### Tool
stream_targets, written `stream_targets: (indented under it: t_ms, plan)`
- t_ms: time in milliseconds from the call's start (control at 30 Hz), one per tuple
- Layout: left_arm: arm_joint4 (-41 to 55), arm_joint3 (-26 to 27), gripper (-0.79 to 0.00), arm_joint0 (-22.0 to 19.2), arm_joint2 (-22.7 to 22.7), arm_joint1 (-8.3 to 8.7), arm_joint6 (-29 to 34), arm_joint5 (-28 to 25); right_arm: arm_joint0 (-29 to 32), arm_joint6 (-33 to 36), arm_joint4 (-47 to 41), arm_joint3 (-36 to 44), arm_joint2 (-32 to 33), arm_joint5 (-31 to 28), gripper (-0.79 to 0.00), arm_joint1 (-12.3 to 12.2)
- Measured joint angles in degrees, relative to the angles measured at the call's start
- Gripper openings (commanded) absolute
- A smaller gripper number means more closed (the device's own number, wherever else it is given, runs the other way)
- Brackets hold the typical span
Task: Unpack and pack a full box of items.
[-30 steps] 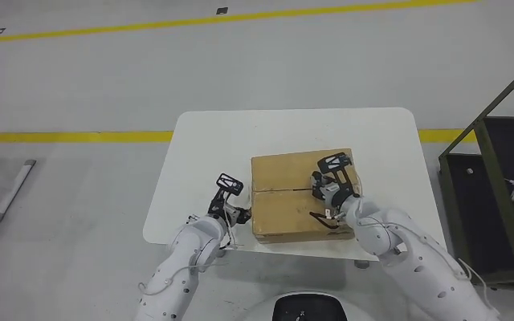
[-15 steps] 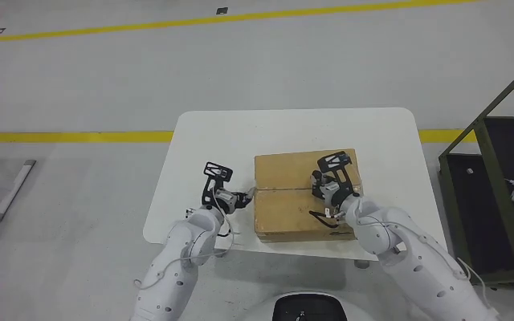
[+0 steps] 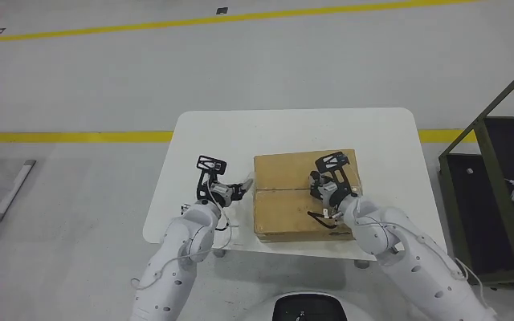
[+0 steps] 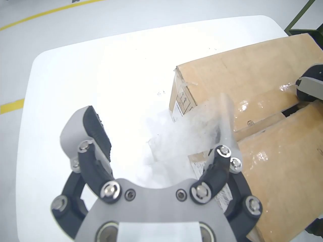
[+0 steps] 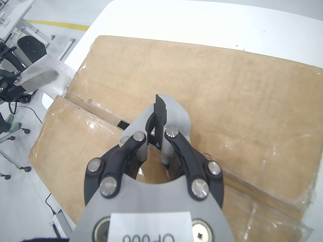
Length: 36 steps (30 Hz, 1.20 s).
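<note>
The box (image 3: 293,172) sits on the worktop (image 3: 241,136), right of middle and close to the edge on the robot's side. Its two top flaps are shut along a centre seam (image 4: 282,113).

The left tool (image 4: 157,112) hangs just off the box's left end with its jaws spread wide. A strip of clear tape (image 4: 191,132) clings to one finger and runs across to the box end. The right tool (image 5: 159,107) is over the lid by the seam, its jaws pressed together on nothing I can make out.

The tape looks thin, limp and sticky, so I'd expect it to cling rather than drop free. The box is stiff cardboard and, if full, probably heavy. Glossy tape patches would make the lid slick, so the flap edge beside the dark gap in the seam looks the best hold.
</note>
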<state>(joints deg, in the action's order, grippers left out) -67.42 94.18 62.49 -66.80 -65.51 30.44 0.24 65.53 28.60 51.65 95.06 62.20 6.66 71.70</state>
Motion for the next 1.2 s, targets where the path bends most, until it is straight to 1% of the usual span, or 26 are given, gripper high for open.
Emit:
stream_targets:
  t_ms: [67, 133, 267, 433, 733, 1000, 1200]
  plan:
    - [-3.56, 0.61, 0.0, -0.89, 1.16, -0.19, 2.27, 1.61, 0.07, 0.11, 0.14, 0.0, 0.09, -0.09, -0.785, 0.04]
    - [-5.46, 0.86, 0.0, -1.51, 2.2, -0.39, 3.05, 1.45, 0.24, 0.24, 0.33, -0.01, 0.2, -0.13, -0.785, 0.06]
    - [-5.22, 0.09, 0.0, -2.21, 3.17, -0.81, 2.76, 0.86, 0.55, 0.43, 0.73, -0.28, 0.45, -0.31, -0.785, 0.09]
    - [-5.27, -1.02, 0.0, -2.51, 3.83, -1.28, 2.69, 1.51, 0.54, 0.63, 1.23, -0.85, 0.8, -0.54, -0.785, 0.16]
    - [-3.05, -1.0, 0.0, -3.54, 3.19, -2.0, 2.27, 2.36, 0.27, 1.09, 1.51, -1.46, 0.75, -0.95, -0.785, 0.42]
    - [-2.67, 1.4, 0.0, -5.81, 3.26, -2.57, 1.61, 0.82, 0.25, 1.24, 1.42, -1.29, 1.01, -1.29, -0.785, 0.6]
    - [-3.34, 2.08, 0.0, -8.77, 4.79, -3.22, 1.37, -1.12, 0.65, 1.36, 1.52, -0.55, 1.82, -1.56, -0.785, 0.59]
